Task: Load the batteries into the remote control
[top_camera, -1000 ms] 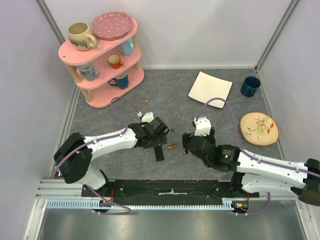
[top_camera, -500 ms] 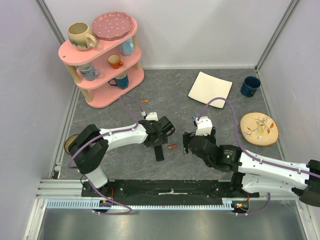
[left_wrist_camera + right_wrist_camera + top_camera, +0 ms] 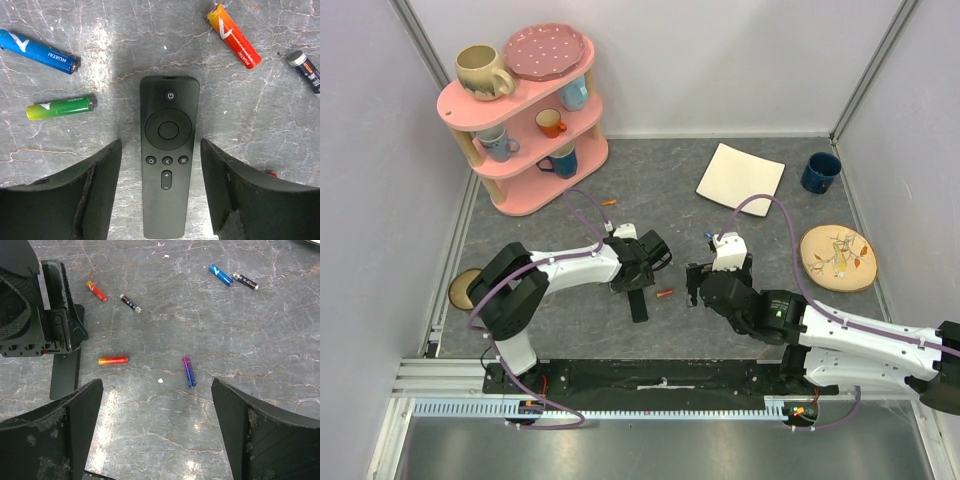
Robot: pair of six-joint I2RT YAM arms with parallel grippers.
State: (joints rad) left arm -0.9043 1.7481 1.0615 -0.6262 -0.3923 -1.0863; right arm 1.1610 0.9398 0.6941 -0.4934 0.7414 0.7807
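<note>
The black remote control point(image 3: 167, 160) lies flat on the grey table, buttons up, so its back is hidden. My left gripper point(image 3: 160, 150) straddles its lower half, open, with a gap on each side of the remote. Batteries lie around it: blue point(image 3: 37, 51), green point(image 3: 61, 107), orange-red point(image 3: 233, 35) and a dark one point(image 3: 305, 70). My right gripper point(image 3: 156, 390) hovers open and empty to the right of the remote point(image 3: 638, 305). An orange battery point(image 3: 113, 360) and a purple battery point(image 3: 188, 372) lie just beyond its fingertips.
A pink three-tier shelf point(image 3: 525, 110) with mugs and a plate stands at the back left. A white square plate point(image 3: 740, 173), a blue mug point(image 3: 820, 172) and a painted wooden plate point(image 3: 837, 257) sit on the right. One orange battery point(image 3: 609, 202) lies near the shelf.
My left gripper has settled over the remote and its jaws have narrowed toward the remote's sides. The left arm's elbow has swung in. The right arm has barely moved.
</note>
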